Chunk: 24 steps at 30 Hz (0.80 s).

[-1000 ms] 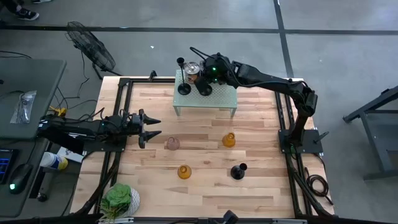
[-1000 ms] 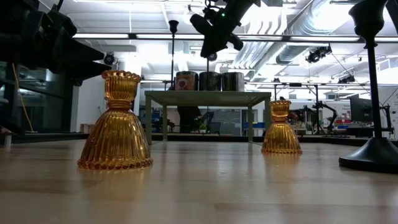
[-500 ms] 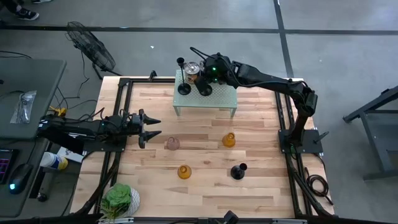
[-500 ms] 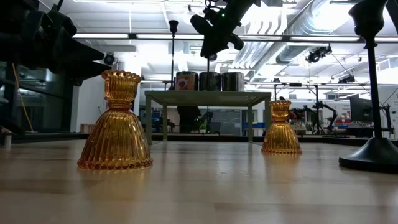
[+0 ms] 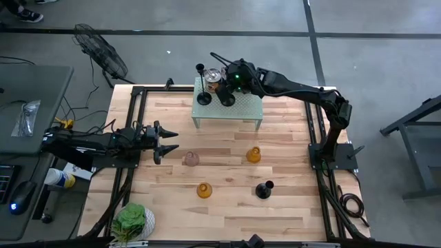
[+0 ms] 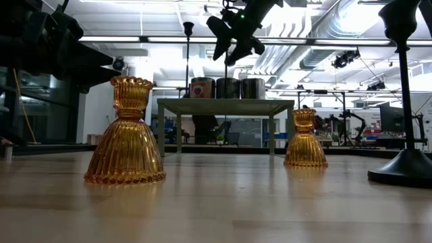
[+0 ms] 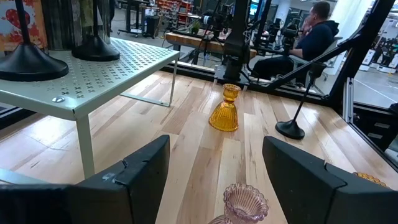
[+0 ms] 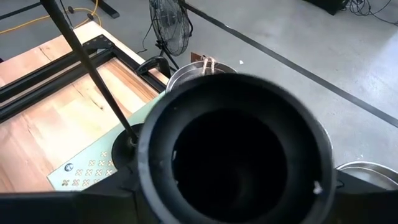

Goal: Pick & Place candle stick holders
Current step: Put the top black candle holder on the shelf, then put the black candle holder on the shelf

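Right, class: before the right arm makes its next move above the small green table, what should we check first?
1. Right tool open: ok, its fingers are spread.
2. Black holder set on the small green table: ok, its base rests there.
3. Right tool free of that holder: cannot tell; the fingers flank its cup, so lifting straight up seems safest.
4. Left tool out of the way: ok, open at the table's left edge.
5. Pink holder, two amber holders and a black one upright on the wood: ok.
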### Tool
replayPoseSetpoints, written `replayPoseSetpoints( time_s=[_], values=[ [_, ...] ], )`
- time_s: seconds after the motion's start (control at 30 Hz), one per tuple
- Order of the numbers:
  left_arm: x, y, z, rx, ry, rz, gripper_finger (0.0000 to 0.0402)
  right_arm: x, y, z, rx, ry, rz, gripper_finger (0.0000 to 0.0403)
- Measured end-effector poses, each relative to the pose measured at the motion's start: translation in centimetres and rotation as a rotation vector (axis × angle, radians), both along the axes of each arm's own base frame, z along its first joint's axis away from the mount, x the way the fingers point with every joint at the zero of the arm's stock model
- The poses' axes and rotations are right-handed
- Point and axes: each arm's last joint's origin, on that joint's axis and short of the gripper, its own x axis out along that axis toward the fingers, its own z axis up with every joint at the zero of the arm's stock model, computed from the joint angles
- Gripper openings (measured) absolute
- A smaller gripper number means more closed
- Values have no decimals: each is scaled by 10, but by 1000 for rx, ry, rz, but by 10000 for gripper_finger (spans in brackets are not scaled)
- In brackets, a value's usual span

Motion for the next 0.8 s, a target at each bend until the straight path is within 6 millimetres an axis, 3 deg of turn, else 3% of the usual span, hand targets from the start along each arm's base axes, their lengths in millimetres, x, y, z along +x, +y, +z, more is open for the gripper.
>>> replayPoseSetpoints(
  time_s=[0.27, 0.53, 0.8],
  values=[
    [0, 0, 0, 0, 0, 0, 253, -5, 8, -1, 31, 46, 8, 252],
    [0, 0, 0, 0, 0, 0, 253, -19, 30, 14, 106, 48, 66, 252],
    [0, 0, 0, 0, 0, 0, 253, -55, 67, 35, 270, 96, 129, 252]
  ],
)
